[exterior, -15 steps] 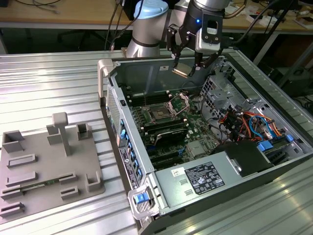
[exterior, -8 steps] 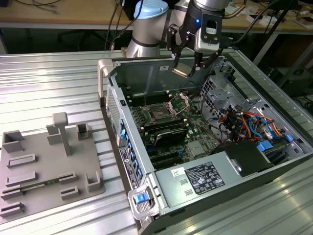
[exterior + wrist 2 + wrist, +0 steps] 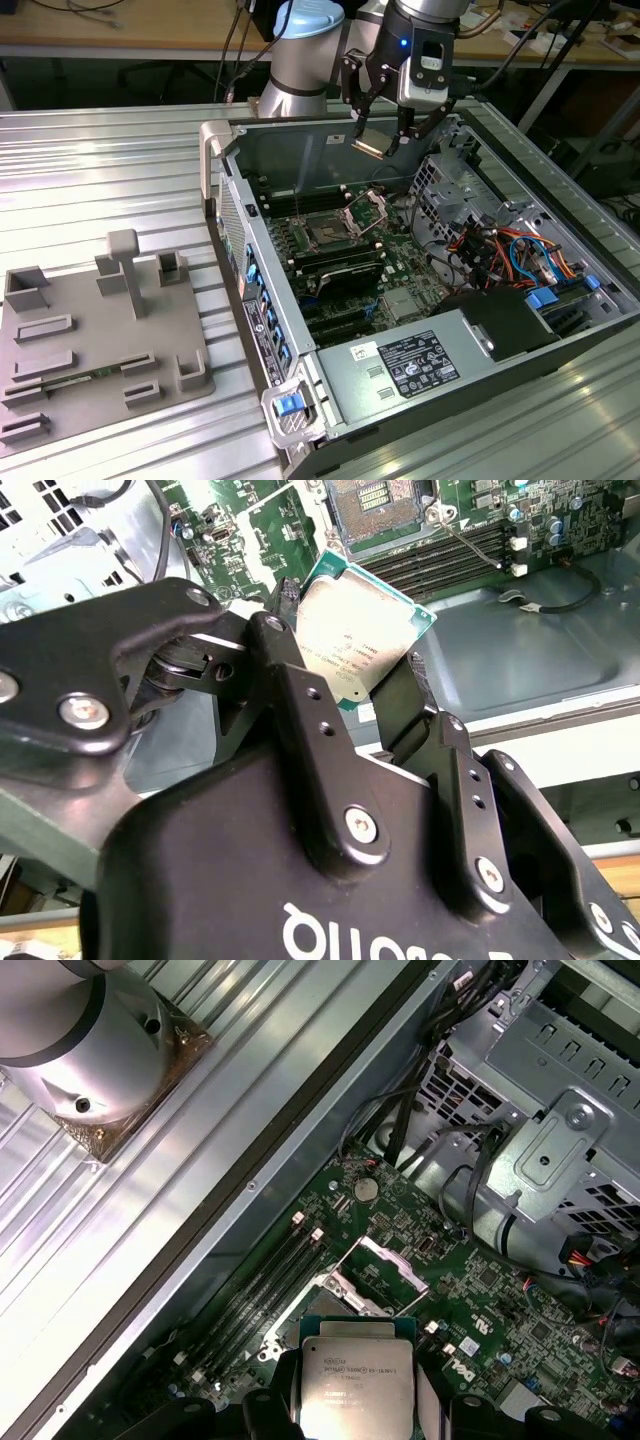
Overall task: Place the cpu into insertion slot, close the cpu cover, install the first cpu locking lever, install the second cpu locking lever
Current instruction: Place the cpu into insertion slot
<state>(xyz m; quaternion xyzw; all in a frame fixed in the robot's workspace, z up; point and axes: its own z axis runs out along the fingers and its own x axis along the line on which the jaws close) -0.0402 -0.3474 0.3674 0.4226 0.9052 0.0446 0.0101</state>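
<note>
The open computer case (image 3: 225, 150) lies on the slatted metal table (image 3: 100, 170), its motherboard (image 3: 420, 290) exposed. Toward the case's far wall the insertion slot (image 3: 327, 232) sits bare. Just beside it, the cpu cover (image 3: 366, 210) is tilted up. The gripper (image 3: 380, 138) hangs above them, its 2 fingers pinching the cpu (image 3: 355, 640) by opposite edges. The slot lies below the chip, slightly toward the exterior view's left. Small print lines cross the chip's silver top, and a white label (image 3: 405, 365) marks the case's near end.
</note>
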